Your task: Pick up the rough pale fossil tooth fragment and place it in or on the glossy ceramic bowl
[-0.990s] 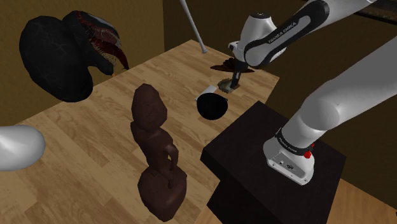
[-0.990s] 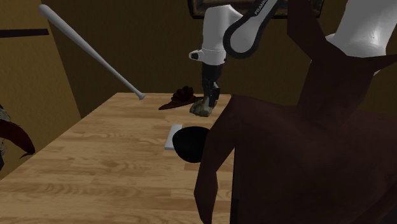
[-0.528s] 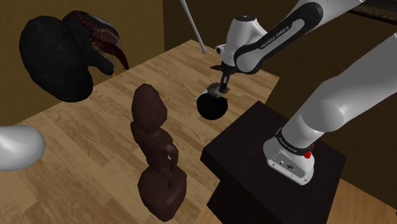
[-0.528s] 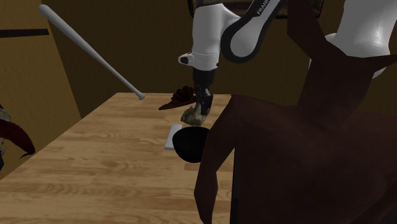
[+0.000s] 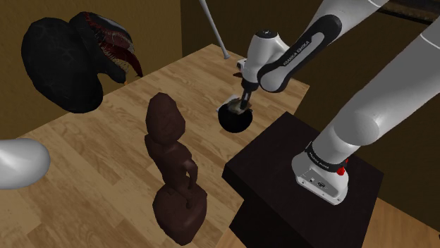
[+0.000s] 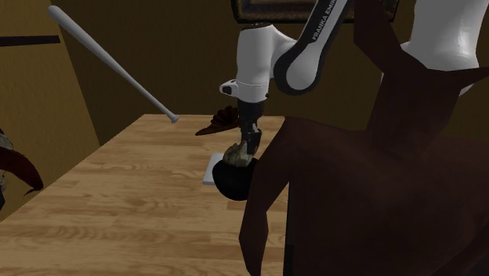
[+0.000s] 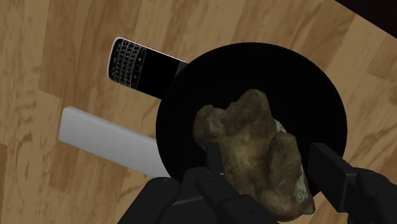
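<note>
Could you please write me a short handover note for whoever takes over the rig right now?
Hand: shut on the rough brownish rock fragment.
Fragment: off the table, held over the middle of the black bowl.
Bowl: on the wooden table, next to a phone.
Done: pick-up and carry to the bowl.
Left: probably lower a little, open the hand so the fragment lands in the bowl, then pull back.

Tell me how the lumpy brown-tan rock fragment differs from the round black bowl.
The lumpy brown-tan rock fragment is rough and mottled; the round black bowl is smooth and plain black. The fragment is clasped in the black gripper; the bowl rests on the wooden table. The fragment is smaller, fitting within the bowl's rim.
</note>
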You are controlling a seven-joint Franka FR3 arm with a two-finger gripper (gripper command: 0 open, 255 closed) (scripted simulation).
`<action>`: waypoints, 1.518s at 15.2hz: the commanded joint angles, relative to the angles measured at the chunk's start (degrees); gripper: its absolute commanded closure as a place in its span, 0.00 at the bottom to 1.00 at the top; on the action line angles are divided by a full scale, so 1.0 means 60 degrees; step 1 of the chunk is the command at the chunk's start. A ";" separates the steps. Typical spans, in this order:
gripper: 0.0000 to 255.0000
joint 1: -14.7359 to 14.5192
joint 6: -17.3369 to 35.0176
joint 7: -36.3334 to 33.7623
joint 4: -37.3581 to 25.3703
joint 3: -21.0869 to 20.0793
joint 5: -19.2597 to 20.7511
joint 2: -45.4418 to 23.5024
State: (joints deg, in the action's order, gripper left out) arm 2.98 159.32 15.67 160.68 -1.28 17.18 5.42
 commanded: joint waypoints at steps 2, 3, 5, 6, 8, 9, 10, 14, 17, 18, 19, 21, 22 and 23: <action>1.00 0.0149 0.0512 -0.0343 -0.0031 0.0008 0.0473 -0.0540; 1.00 0.0188 0.0669 -0.0499 -0.0050 0.0014 0.0665 -0.0723; 1.00 0.0247 0.0974 -0.0855 -0.0103 0.0055 0.1104 -0.1095; 1.00 0.0269 0.1156 -0.1106 -0.0147 0.0102 0.1413 -0.1330; 1.00 0.0251 0.1156 -0.1104 -0.0147 0.0119 0.1410 -0.1330; 1.00 0.0250 0.1156 -0.1103 -0.0147 0.0120 0.1409 -0.1329; 1.00 0.0250 0.1156 -0.1103 -0.0147 0.0120 0.1410 -0.1330; 1.00 0.0250 0.1156 -0.1104 -0.0147 0.0121 0.1410 -0.1330; 0.00 0.0250 0.1157 -0.1104 -0.0146 0.0121 0.1411 -0.1330; 0.00 0.0250 0.1157 -0.1104 -0.0146 0.0121 0.1411 -0.1329; 0.00 0.0250 0.1157 -0.1104 -0.0146 0.0121 0.1411 -0.1330; 0.00 0.0238 0.0790 -0.0673 -0.0037 -0.0032 0.0835 -0.0840; 0.00 0.0188 0.0403 -0.0311 0.0043 -0.0133 0.0343 -0.0360; 0.00 0.0086 -0.0003 -0.0021 0.0096 -0.0162 -0.0057 0.0108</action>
State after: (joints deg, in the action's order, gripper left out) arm 3.85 161.74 13.29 161.03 -1.92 19.75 3.40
